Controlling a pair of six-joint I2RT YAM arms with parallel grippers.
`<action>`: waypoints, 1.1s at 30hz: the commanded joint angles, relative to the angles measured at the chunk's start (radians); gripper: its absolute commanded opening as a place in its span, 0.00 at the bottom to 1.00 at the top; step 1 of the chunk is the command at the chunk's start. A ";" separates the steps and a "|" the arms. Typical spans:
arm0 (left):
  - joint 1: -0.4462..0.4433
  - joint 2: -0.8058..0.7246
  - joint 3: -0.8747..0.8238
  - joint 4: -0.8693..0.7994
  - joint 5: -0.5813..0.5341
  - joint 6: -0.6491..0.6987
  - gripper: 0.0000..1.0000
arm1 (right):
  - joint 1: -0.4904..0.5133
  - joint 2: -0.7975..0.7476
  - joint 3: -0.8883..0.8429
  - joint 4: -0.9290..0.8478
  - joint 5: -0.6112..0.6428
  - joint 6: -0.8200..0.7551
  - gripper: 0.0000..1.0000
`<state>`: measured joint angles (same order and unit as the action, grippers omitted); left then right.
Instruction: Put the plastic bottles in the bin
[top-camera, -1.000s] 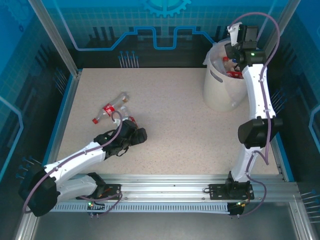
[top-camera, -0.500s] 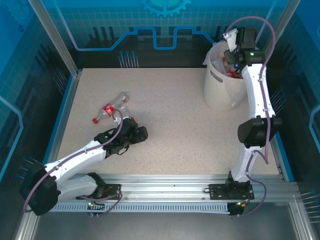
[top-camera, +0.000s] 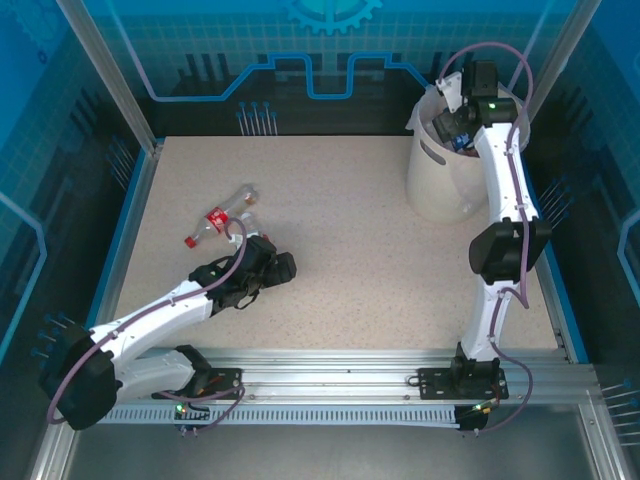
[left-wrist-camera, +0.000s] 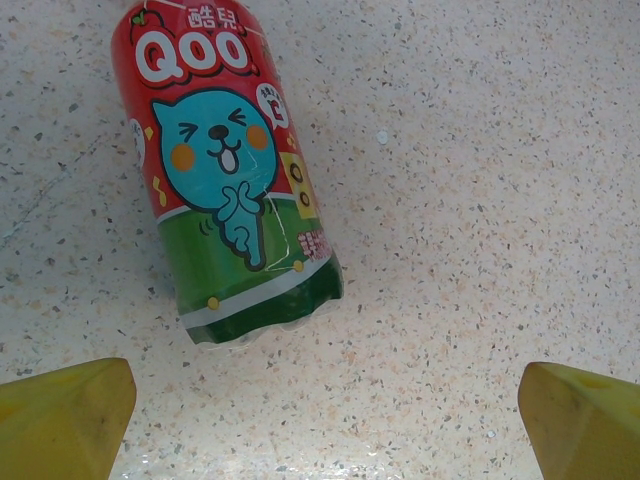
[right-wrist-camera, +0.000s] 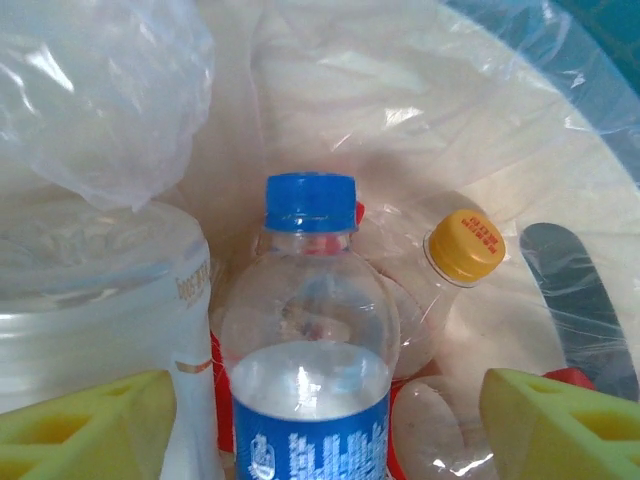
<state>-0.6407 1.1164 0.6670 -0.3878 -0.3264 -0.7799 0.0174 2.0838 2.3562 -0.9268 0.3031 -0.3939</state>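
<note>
**Top view.** The left gripper (top-camera: 266, 268) hangs low over the speckled table (top-camera: 350, 250), left of centre. The right gripper (top-camera: 455, 125) is at the mouth of the white bin (top-camera: 432, 190), which stands at the table's far right corner. A red-labelled bottle (top-camera: 212, 222) with a red cap lies on its side just beyond the left gripper. A second, clear bottle (top-camera: 246, 196) lies at its far end.

**Left wrist view.** The yellow fingertips (left-wrist-camera: 62, 415) are spread wide and hold nothing. A Qoo bottle (left-wrist-camera: 225, 190), its label red and green with a blue cartoon cat, lies flat on the table ahead of them. Its base is nearest the camera, and it touches neither tip.

**Right wrist view.** The yellow fingertips (right-wrist-camera: 95, 425) stand apart, with a gap on each side of the blue-capped bottle (right-wrist-camera: 310, 340). This bottle sits between them inside the bin, its cap toward the top of the view. Behind it lies a yellow-capped clear bottle (right-wrist-camera: 450, 270). Both are within the clear bag liner (right-wrist-camera: 100, 110).
</note>
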 joint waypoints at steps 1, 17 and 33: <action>-0.008 0.018 0.034 0.002 -0.025 0.019 0.99 | -0.016 -0.011 0.065 -0.041 -0.025 0.023 0.86; 0.101 0.083 0.042 0.028 -0.015 0.000 0.99 | -0.011 -0.456 -0.366 0.149 -0.343 0.377 1.00; 0.146 0.361 0.086 0.152 0.039 0.009 0.87 | 0.055 -0.864 -0.908 0.335 -0.536 0.560 0.98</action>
<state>-0.4992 1.4536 0.7330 -0.2695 -0.3050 -0.7650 0.0597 1.2549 1.4746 -0.6388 -0.1890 0.1257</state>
